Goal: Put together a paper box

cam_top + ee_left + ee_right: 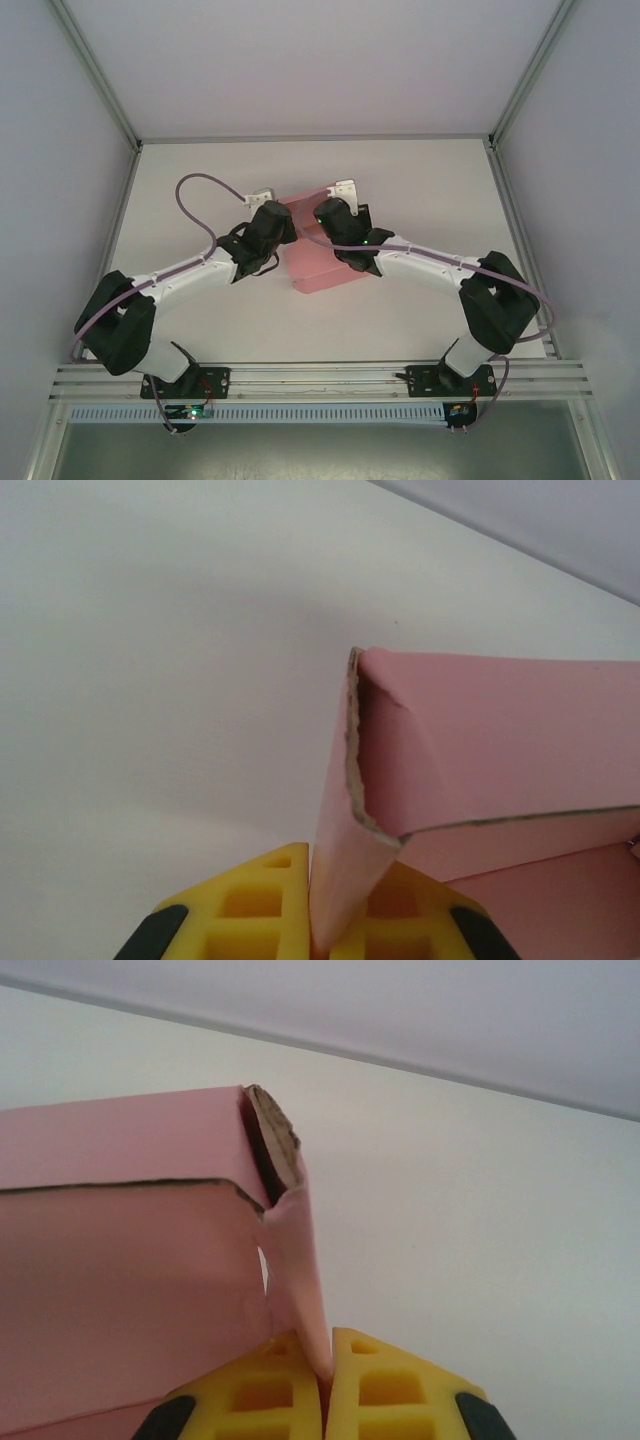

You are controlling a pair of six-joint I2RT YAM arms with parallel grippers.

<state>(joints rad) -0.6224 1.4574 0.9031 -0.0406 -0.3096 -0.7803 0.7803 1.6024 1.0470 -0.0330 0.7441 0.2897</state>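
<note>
At the centre of the table (440, 200), the paper box (320, 270) sits partly folded, its left wall pinched in the left gripper (320, 930) and its right wall pinched in the right gripper (322, 1390).

From overhead, the left arm (200, 265) and right arm (420, 265) cover part of the paper box (318, 270), and I can't make out the fingers there. On both wrist cameras the box runs off the side edge, and the yellow fingers (250, 910) are cropped at the bottom

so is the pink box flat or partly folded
Partly folded: the left end effector and right end effector each pinch a raised side flap of the paper box.
</note>
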